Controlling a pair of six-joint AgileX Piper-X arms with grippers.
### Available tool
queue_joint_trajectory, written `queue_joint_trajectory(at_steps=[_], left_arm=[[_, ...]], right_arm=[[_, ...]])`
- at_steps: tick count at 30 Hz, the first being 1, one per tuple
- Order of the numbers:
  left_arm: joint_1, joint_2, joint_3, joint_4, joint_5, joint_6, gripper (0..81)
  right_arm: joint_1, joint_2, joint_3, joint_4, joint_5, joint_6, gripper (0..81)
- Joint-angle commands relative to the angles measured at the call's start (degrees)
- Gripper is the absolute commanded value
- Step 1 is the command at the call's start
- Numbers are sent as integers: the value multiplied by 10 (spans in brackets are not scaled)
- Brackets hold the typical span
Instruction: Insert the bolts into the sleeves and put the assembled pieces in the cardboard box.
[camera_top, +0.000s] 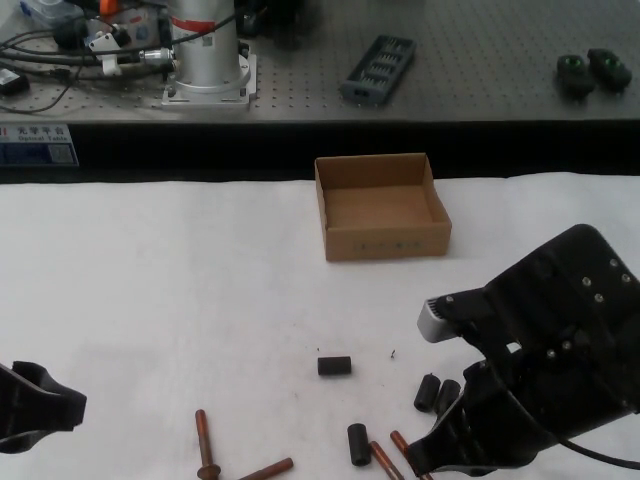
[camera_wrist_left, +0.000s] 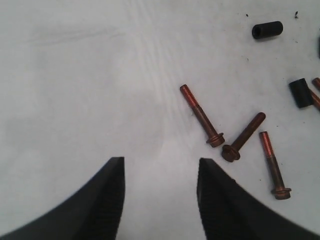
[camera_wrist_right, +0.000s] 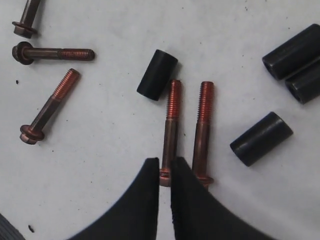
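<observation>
Sleeve (camera_wrist_right: 157, 74), 2nd bolt (camera_wrist_right: 202, 135) beside loose bolt (camera_wrist_right: 170, 130) | right claw (camera_wrist_right: 164, 162) above it — left claw (camera_wrist_left: 160, 162) wide, empty

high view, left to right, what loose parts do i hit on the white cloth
leftmost bolt → slanted bolt → lone sleeve → nearer sleeve → pair of sleeves

Probably a robotics lab, perforated metal breadboard table (camera_top: 470, 40), tangled cables (camera_top: 45, 45), white-covered bench (camera_top: 150, 300)

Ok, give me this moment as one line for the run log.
left gripper open over cloth | right gripper partly shut, empty above bolt head | sleeves loose, unfilled | cardboard box empty
</observation>
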Motion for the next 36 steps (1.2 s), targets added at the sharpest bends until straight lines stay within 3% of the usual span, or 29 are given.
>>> queue_joint_trajectory(at_steps=[1, 5, 36], left_arm=[[-1, 2, -3, 1, -4, -10, 305], [-1, 2, -3, 1, 11, -10, 230], [-1, 2, -3, 1, 13, -10, 231]], right_arm=[[1, 5, -5, -7, -3, -1, 117], [1, 12, -5, -7, -3, 0, 207], [1, 110, -6, -28, 25, -36, 175]])
